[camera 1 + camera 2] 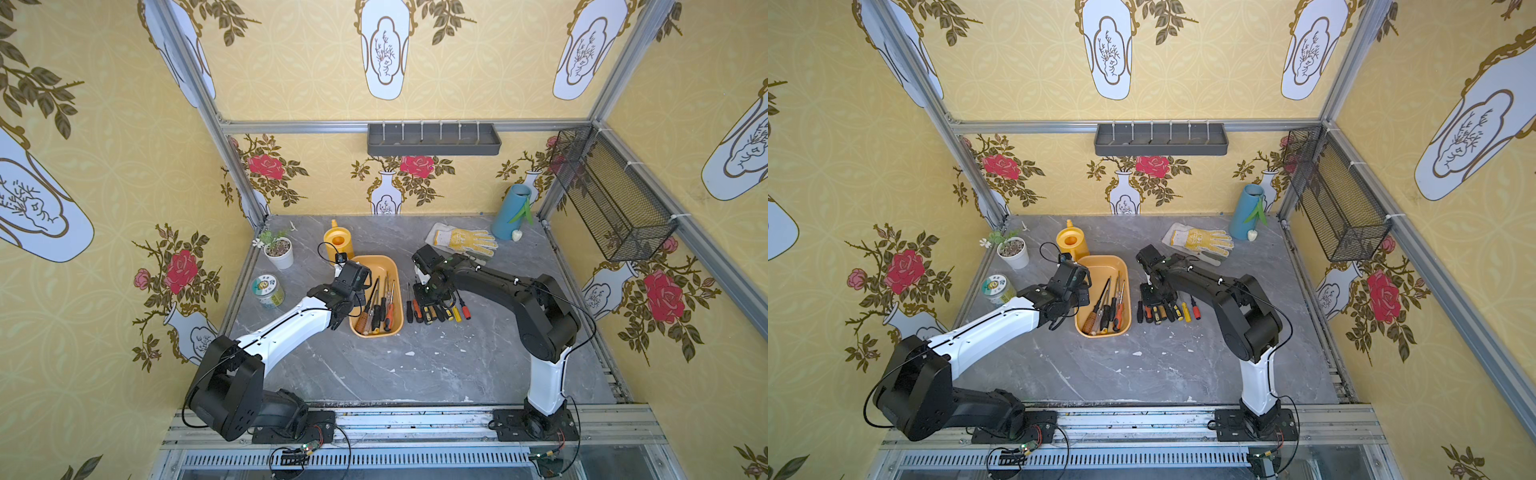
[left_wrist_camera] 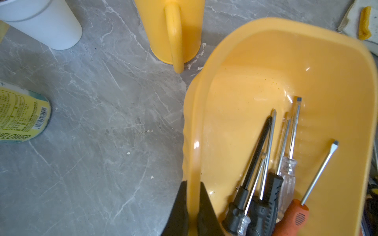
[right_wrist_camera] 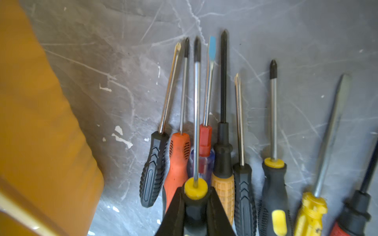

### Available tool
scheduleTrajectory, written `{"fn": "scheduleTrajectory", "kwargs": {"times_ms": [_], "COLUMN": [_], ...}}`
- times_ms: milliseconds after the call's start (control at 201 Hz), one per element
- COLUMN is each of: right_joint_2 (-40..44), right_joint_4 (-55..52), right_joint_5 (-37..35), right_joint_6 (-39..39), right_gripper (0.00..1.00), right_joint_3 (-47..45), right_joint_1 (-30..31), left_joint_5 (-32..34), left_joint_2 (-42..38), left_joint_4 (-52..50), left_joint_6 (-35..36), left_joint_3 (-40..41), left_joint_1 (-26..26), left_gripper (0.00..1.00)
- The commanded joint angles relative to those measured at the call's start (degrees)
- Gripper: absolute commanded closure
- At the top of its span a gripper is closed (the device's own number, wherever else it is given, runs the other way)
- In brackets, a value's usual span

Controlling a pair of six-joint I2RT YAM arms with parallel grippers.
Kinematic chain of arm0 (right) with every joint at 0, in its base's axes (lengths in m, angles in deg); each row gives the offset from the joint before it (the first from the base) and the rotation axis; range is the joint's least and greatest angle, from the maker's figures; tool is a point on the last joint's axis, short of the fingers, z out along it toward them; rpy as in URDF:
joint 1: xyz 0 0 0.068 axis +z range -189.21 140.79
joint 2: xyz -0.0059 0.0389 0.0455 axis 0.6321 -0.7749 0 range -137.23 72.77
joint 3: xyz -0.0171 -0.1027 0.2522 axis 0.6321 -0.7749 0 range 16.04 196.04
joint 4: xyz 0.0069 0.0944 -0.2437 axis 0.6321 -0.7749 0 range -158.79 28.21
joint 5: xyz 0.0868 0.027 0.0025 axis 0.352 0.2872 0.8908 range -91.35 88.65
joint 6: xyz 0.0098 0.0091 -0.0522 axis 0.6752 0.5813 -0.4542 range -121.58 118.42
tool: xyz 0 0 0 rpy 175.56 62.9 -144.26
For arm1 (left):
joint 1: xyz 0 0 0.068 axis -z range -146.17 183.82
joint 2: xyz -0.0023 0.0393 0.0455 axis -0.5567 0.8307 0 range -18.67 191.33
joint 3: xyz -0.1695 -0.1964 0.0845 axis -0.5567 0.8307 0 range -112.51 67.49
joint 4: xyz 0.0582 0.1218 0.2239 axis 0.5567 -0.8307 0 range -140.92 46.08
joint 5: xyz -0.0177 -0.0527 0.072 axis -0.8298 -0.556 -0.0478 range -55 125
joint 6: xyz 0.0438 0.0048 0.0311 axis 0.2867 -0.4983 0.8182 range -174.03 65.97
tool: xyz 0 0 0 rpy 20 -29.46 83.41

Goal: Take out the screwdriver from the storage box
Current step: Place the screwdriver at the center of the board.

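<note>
- Storage box (image 1: 374, 268): sits in the middle of both top views on the grey table (image 1: 415, 365). Its long side runs up the frame, and several remaining screwdrivers (image 1: 376, 311) lie in its lower half with their handles toward the bottom edge.
- Left gripper (image 2: 193, 188): at the lower centre of the left wrist view its jaws are clamped on the box's side wall, one finger inside and one outside. The likely reason is to pin the light tub so it does not slide or tip while tools are lifted out.
- Right gripper (image 3: 196, 192): at the bottom centre of the right wrist view it is clamped on a screwdriver (image 3: 196, 102) with a black handle and yellow collar. It grips the handle, so the shaft points up the frame.
- That screwdriver is outside the box, just right of it in the top views, over a row of tools (image 3: 223, 147) laid side by side on the table. Whether it rests on them or hangs just above cannot be told.
- Judgement: the row keeps removed tools sorted, and letting go looks like the next step.
</note>
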Motion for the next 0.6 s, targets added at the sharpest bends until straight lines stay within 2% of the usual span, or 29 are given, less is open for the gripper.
{"fn": "scheduleTrajectory", "kwargs": {"times_ms": [0,60,204,329,593], "right_joint_2": [-0.7,-1.1,-1.7,-1.7,-1.2], "right_joint_4": [-0.6,-0.4,-0.4,-0.2,-0.4], "right_joint_5": [-0.7,-0.6,-0.3,-0.3,-0.3], "right_joint_6": [-0.7,-0.6,-0.4,-0.2,0.0], "right_gripper": [0.97,0.9,0.83,0.79,0.65], "right_joint_3": [0.5,0.5,0.8,1.0,1.0], "right_joint_1": [0.1,0.1,0.1,0.1,0.1], "left_joint_5": [0.8,0.8,0.7,0.7,0.4], "left_joint_2": [0.1,0.2,0.4,0.5,0.6], "left_joint_4": [1.8,1.8,1.8,1.9,2.2], "left_joint_6": [0.3,0.3,0.2,0.2,-0.1], "left_joint_3": [-0.4,-0.4,-0.4,-0.2,0.0], "left_joint_1": [0.0,0.0,0.0,0.0,0.0], "left_gripper": [1.0,1.0,1.0,1.0,1.0]}}
